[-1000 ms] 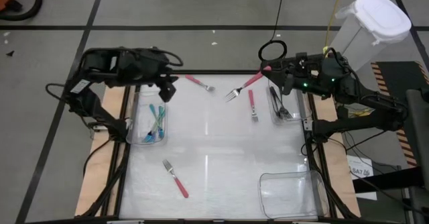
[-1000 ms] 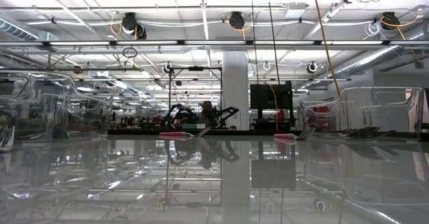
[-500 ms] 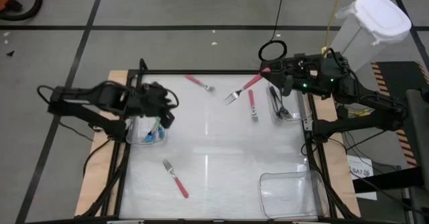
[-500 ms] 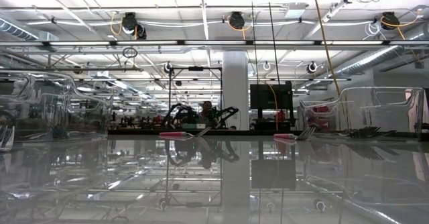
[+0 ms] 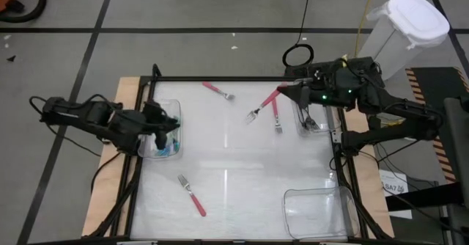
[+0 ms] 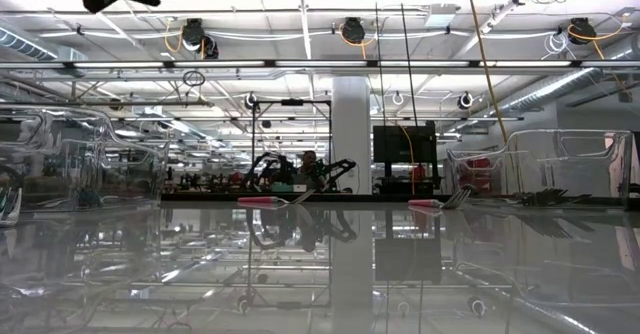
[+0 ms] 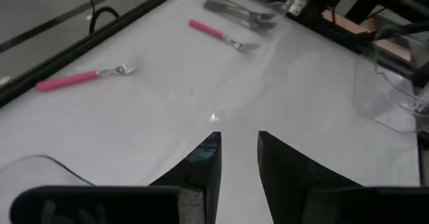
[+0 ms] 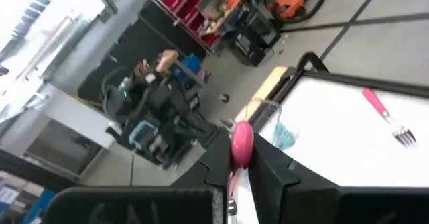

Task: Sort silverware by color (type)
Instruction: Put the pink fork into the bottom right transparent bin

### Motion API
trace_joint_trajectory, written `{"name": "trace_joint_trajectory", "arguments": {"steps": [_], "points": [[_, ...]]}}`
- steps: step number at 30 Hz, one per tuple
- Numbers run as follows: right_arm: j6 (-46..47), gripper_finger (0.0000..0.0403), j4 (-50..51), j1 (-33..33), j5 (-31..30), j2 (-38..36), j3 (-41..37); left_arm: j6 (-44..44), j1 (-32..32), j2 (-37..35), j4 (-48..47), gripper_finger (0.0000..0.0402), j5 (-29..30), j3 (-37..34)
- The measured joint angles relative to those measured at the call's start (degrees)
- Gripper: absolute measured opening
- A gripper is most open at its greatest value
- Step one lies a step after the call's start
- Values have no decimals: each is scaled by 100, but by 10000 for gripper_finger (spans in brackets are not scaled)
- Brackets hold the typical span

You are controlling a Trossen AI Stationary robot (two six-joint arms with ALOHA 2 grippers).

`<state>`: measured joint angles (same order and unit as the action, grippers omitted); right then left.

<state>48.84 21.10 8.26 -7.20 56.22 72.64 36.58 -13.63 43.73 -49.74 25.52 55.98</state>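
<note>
While no writing reads, right hand (image 5: 284, 89) apparently grips pink fork (image 5: 264, 103)

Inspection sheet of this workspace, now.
Surface: white glossy table.
Job's things: pink-handled forks loose on the table; teal-handled forks in the clear left bin; black forks in the clear right bin; an empty clear bin at the near right corner.
Clutter: nothing seen.
Grippers: left gripper over the left bin, jaws slightly apart, empty; right gripper shut on a pink-handled fork.
Cables: black loop on the floor.
Surroundings: white lidded container; workshop beyond.
</note>
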Motion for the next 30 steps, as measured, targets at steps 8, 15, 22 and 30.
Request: {"name": "trace_joint_trajectory", "arguments": {"steps": [8, 15, 22, 30], "points": [[52, 27, 887, -405, 2, -38, 0, -1110, 0, -25, 11, 97, -2, 561], [318, 27, 1362, -727, -3, -50, 0, -1575, 4, -9, 13, 97, -2, 908], [409, 36, 1351, -938, -5, -50, 0, -1520, 4, 14, 29, 97, -2, 1158], [273, 28, 1427, -1070, 14, -78, 0, -1512, 4, 14, 26, 97, -2, 1212]]}}
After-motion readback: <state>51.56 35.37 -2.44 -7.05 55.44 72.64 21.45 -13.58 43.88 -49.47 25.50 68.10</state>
